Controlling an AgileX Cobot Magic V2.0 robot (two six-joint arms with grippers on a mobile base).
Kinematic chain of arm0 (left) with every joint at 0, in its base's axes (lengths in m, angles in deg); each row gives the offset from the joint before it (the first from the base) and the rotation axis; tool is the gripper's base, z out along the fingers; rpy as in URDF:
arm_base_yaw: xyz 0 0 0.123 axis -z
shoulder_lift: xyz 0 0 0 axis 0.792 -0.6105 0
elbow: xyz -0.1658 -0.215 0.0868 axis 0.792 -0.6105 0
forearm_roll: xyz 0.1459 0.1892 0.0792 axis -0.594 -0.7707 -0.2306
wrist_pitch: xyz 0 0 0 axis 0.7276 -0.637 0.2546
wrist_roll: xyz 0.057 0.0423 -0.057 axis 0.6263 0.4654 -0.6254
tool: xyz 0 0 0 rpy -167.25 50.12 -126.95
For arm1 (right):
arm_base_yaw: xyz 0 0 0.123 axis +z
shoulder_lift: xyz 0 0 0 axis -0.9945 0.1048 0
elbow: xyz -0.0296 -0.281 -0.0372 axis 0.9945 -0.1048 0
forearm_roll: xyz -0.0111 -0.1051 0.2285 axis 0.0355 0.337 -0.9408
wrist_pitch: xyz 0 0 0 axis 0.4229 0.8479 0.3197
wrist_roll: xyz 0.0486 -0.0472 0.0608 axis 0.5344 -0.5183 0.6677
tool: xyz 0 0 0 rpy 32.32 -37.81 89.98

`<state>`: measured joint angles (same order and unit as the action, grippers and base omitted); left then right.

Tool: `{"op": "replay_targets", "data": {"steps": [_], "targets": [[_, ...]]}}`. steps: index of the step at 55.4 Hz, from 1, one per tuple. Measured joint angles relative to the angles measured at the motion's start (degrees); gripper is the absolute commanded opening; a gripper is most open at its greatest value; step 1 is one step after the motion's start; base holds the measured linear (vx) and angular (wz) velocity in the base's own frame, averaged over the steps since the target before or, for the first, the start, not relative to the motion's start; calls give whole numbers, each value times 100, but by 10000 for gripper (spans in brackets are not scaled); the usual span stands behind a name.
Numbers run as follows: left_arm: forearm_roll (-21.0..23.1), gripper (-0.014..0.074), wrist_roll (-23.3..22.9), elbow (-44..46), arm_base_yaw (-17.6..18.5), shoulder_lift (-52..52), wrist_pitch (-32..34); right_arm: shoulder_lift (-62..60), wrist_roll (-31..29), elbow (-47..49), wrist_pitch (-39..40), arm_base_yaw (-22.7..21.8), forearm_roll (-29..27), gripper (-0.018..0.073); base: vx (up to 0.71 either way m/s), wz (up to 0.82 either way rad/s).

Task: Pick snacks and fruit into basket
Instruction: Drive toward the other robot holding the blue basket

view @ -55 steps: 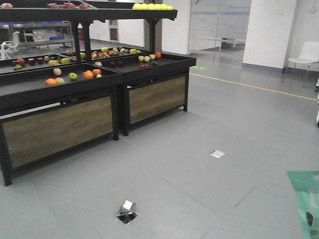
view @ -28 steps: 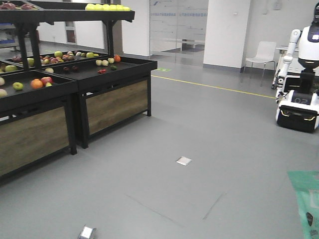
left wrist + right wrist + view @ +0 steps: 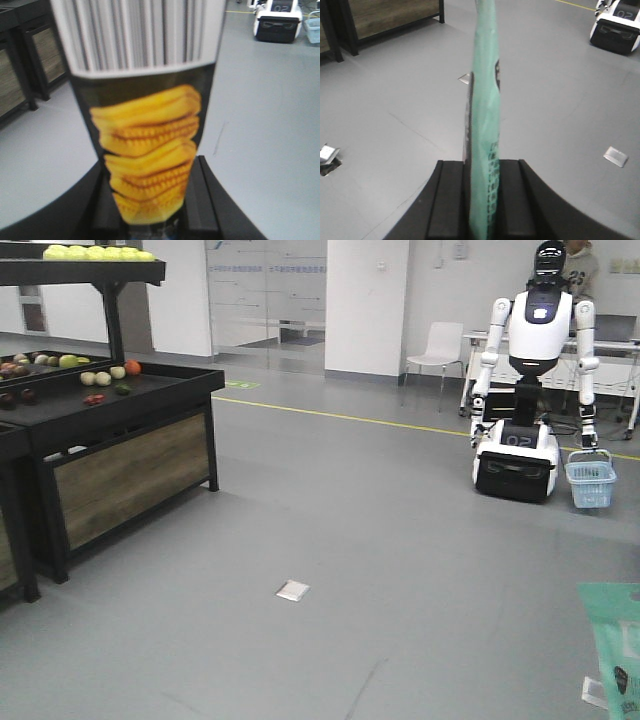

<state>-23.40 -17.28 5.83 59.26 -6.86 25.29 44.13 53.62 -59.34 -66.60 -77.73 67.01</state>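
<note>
My right gripper (image 3: 482, 170) is shut on the snacks, a mint-green pouch (image 3: 485, 100) standing edge-on between the fingers; its green face also shows low on the right of the front view (image 3: 615, 650). My left gripper (image 3: 152, 170) is shut on a dark pack (image 3: 145, 115) printed with yellow ridged crisps and a barcode. The fruit lies on the black stand (image 3: 150, 405) at the far left: a red cluster (image 3: 95, 399) and a dark-green fruit (image 3: 122, 389). A light-blue basket (image 3: 590, 480) sits on the floor at the far right, far from both grippers.
A white humanoid robot (image 3: 530, 390) on a black-and-white base stands just left of the basket. A white chair (image 3: 440, 345) and a table are behind it. Pale apples (image 3: 103, 378) and an orange (image 3: 132, 367) share the stand. A metal floor plate (image 3: 293, 590) lies mid-floor.
The front view has swung to the right: the fruit stands slid off to the left, and the white robot and then the blue basket came into view.
</note>
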Motion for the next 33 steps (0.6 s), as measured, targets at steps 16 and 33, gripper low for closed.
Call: {"op": "replay_targets", "data": {"steps": [16, 33], "targets": [[0, 17, 0, 0, 0, 0, 0, 0, 0, 0, 0, 0, 0, -8, 51, -36], [0, 17, 0, 0, 0, 0, 0, 0, 0, 0, 0, 0, 0, -8, 55, -29]]}}
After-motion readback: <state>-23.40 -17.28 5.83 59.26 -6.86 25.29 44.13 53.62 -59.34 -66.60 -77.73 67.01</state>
